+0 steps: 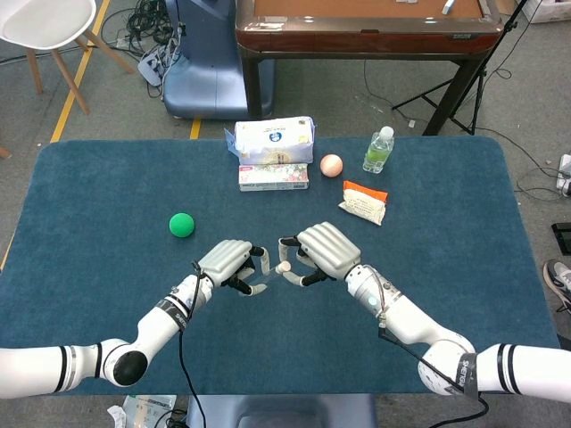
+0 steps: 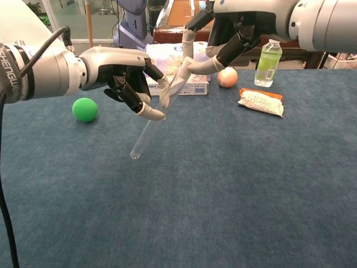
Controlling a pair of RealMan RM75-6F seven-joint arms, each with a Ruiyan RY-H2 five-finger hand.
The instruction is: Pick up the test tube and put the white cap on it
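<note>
Above the blue tabletop (image 2: 234, 184), the left hand (image 2: 120, 72) grips the test tube (image 2: 149, 125) between its fingers (image 2: 150, 113), holding it in the air at a tilt, with the closed round end pointing down toward the cloth and the open end up and to the right. The right hand (image 2: 231, 28) reaches in from the other side, and its fingers (image 2: 203, 66) pinch the white cap (image 1: 284, 266) at the upper end of the tube. From the chest view the cap sits right at the tube's mouth, but whether it is fully seated cannot be told. In the head view the 2 hands meet near the middle of the tabletop, the left hand (image 1: 226, 261) just beside the right hand (image 1: 326, 250).

A green ball (image 1: 182, 225) lies to the left of the hands. Farther back rest a tissue pack (image 1: 275, 141) behind a flat box (image 1: 273, 176), a peach-coloured ball (image 1: 331, 165), a small plastic bottle (image 1: 378, 149) standing upright, and an orange-and-white snack packet (image 1: 364, 201) lying flat.
</note>
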